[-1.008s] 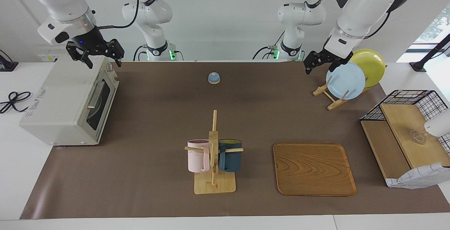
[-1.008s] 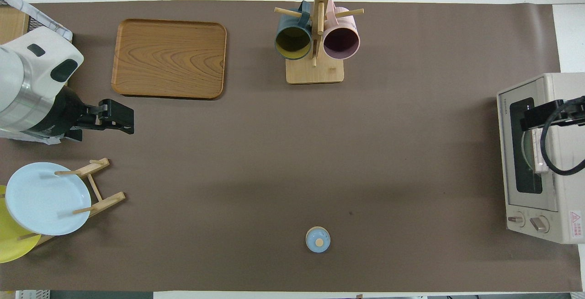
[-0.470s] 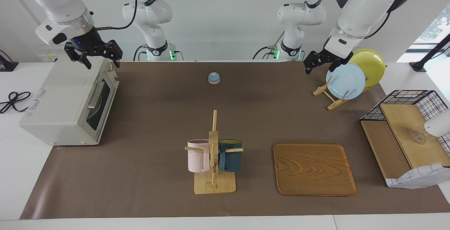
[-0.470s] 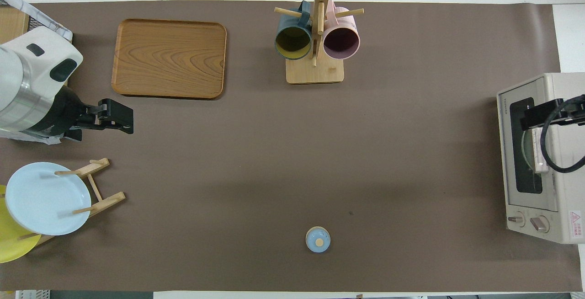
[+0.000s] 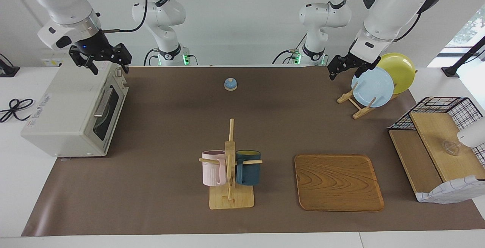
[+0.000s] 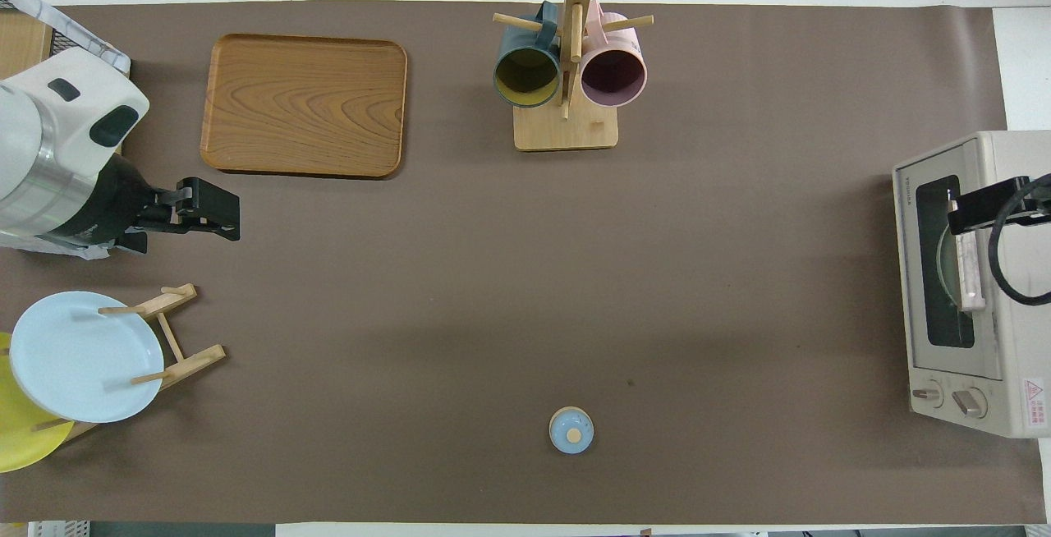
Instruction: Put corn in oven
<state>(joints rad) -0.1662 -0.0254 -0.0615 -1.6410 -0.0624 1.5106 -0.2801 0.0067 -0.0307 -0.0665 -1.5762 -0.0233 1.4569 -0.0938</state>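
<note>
The oven (image 5: 75, 107) sits at the right arm's end of the counter (image 5: 170, 119) with its dark glass door shut, while no corn can be seen anywhere on the counter, in either tool or on the wooden tray (image 5: 338, 182) near the edge farthest from the robots. Whether the cob already lies inside cannot be told through the glass, where only a pale round shape shows. The right tool (image 5: 101, 59) hangs with its fingers spread over the oven's top near its door side, gripping nothing and clear of the door handle. The left tool (image 5: 345, 67) hangs just as spread and just as empty above the counter's left end, beside the blue plate (image 5: 372, 87) and the yellow plate (image 5: 398, 71) on their wooden stand, where that arm appears to wait. The shut door and the two bare tools suggest either a finished job or one not yet begun; the second reading would leave everything to do: find the cob, open the door, load it. The mug rack (image 5: 230, 172) stands mid-counter near the edge farthest from the robots, the small blue bell (image 5: 230, 84) near the robots' edge.
</note>
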